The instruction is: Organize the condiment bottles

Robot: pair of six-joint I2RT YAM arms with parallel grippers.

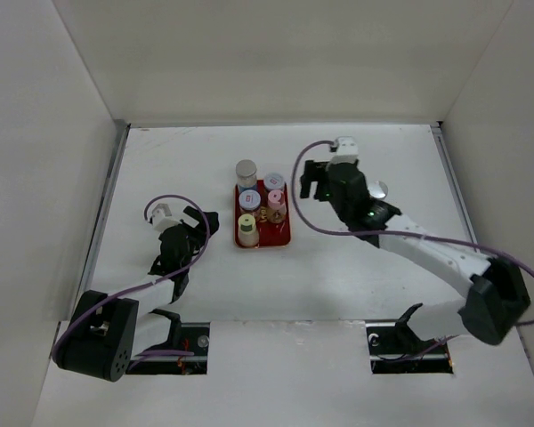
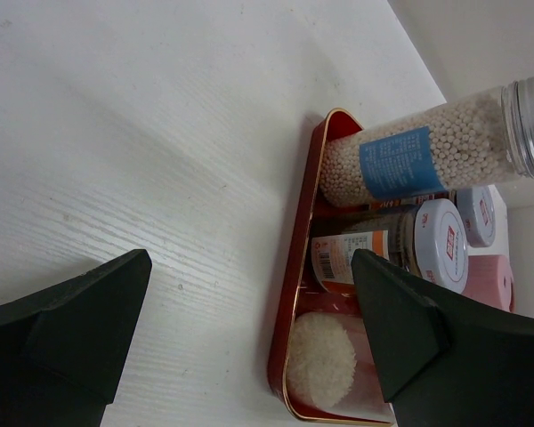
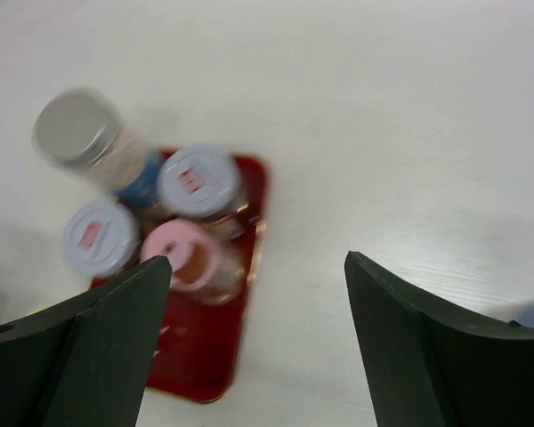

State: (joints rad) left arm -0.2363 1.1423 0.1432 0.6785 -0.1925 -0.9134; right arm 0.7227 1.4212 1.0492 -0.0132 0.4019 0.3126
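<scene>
Left gripper (image 1: 198,227): spread, empty, near tray's left side. Tray (image 1: 283,233): flat, glossy dark red, gold rim.

On tray, near to far:
- cream-capped jar (image 1: 246,228), white grains
- pink-capped jar (image 1: 276,204)
- two white-capped jars (image 1: 251,202), red-white labels
- tall jar (image 1: 246,173), clear, pale beads, blue label, ribbed silver cap

Right gripper (image 1: 304,182): spread, empty, just right of tray. Lone silver-capped jar (image 1: 379,189): on table (image 1: 160,160), partly hidden beside right arm.

Likely step: between placements. Next move: right gripper reaches lone jar, pinches round body, fills tray's free near-right spot.

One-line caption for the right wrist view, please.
Open right gripper over the red tray edge, four capped condiment bottles clustered on it.
</scene>
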